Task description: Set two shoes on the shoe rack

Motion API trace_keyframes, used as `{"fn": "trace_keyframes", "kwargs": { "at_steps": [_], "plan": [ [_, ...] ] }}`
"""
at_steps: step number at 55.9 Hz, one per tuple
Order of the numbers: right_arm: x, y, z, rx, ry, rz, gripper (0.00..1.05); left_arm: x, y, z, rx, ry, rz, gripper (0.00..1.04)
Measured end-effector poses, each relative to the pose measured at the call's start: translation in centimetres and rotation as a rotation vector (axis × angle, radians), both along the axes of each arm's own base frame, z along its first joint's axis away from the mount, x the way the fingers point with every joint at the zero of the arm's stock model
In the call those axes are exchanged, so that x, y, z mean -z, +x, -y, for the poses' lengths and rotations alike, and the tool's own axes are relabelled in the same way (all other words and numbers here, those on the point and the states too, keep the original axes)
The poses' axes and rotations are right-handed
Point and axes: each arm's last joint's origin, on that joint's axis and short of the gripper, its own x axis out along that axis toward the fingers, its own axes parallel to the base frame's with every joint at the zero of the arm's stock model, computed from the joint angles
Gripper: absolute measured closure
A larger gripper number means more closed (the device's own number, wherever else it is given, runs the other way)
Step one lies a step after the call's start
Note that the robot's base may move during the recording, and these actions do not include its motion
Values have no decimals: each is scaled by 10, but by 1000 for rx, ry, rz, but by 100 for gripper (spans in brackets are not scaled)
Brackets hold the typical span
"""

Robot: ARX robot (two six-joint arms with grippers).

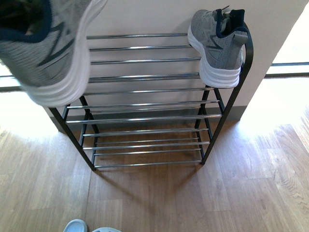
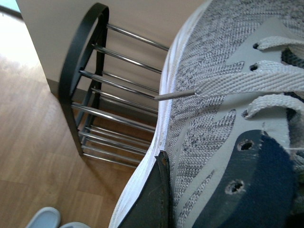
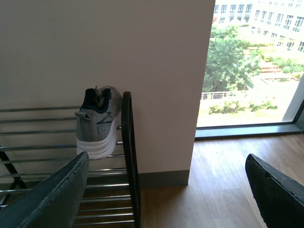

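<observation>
One grey sneaker stands on the top shelf of the shoe rack at its right end, heel toward me; it also shows in the right wrist view. My left gripper is shut on the second grey sneaker, held in the air above the rack's left end. In the left wrist view this sneaker fills the right half of the picture, with one dark finger pressed against its white sole. My right gripper is open and empty, off the rack's right side frame. The tips of the pale blue slides show on the floor.
The rack stands against a white wall on a wooden floor. Its lower chrome shelves hold nothing. A large window is to the right of the wall. The slides also show in the left wrist view.
</observation>
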Motion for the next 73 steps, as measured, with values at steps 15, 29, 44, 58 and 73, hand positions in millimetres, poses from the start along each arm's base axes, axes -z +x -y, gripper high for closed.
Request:
{"fn": "trace_keyframes", "kwargs": {
  "at_steps": [15, 29, 44, 58, 73],
  "plan": [
    [0, 0, 0, 0, 0, 0, 9, 20, 85, 71, 5, -169, -118, 103],
    [0, 0, 0, 0, 0, 0, 9, 51, 131, 120, 59, -158, -233, 103],
    [0, 0, 0, 0, 0, 0, 9, 73, 155, 128, 48, -117, -292, 103],
    [0, 0, 0, 0, 0, 0, 9, 68, 170, 139, 57, -146, -284, 103],
    [0, 0, 0, 0, 0, 0, 9, 72, 169, 155, 83, -125, -307, 103]
  ]
}}
